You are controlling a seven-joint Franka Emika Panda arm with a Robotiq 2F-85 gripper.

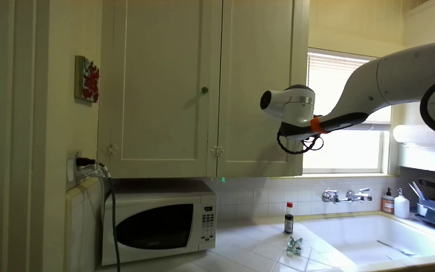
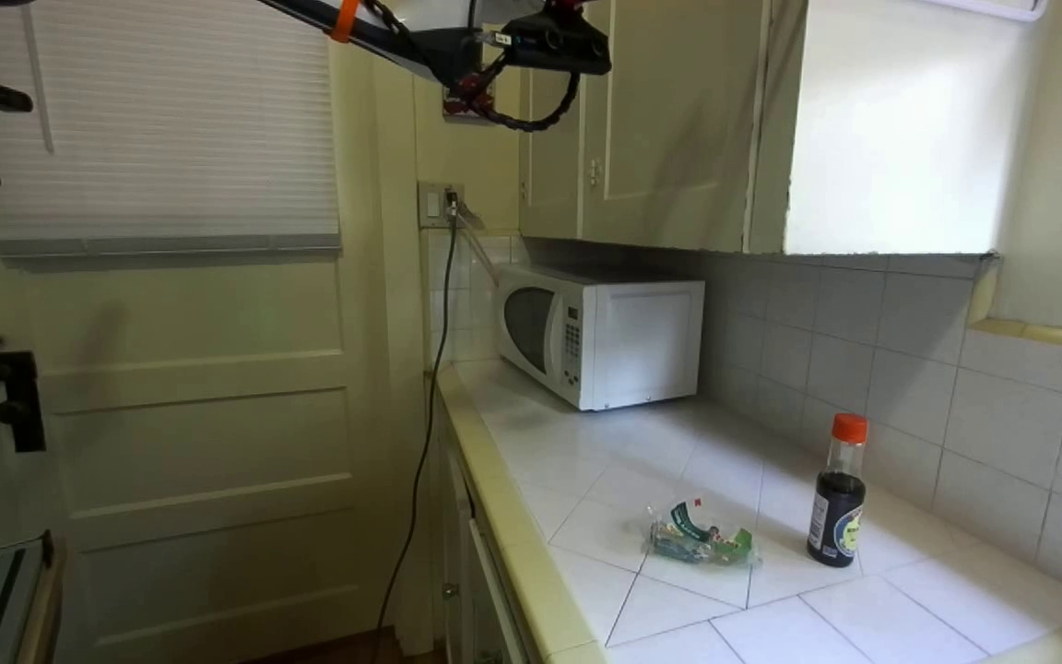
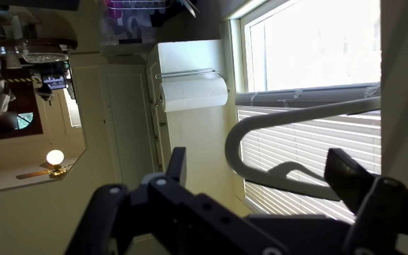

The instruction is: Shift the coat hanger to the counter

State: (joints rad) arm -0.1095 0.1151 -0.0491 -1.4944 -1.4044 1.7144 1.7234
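The pale coat hanger (image 3: 232, 145) shows large in the wrist view, with its rounded end between my fingers. The rest of it is hidden behind the cupboard edge and my right-hand finger. Its lower edge also shows at the top of an exterior view (image 2: 1010, 13), by the cupboard's side panel. My gripper (image 3: 260, 168) is open, with its fingers wide apart around the hanger's end. The right-hand finger overlaps the hanger's lower bar; I cannot tell if they touch. The gripper's fingers are hidden in both exterior views. The tiled counter (image 1: 240, 241) lies well below, also seen here (image 2: 568, 480).
Cupboards (image 1: 164, 94) stand beside the arm. On the counter are a white microwave (image 2: 646, 346), a red-capped bottle (image 2: 835, 516) and a crumpled plastic wrapper (image 2: 697, 535). A sink (image 1: 338, 226) is under the window (image 1: 346, 151). A paper towel roll (image 3: 195, 94) hangs beyond.
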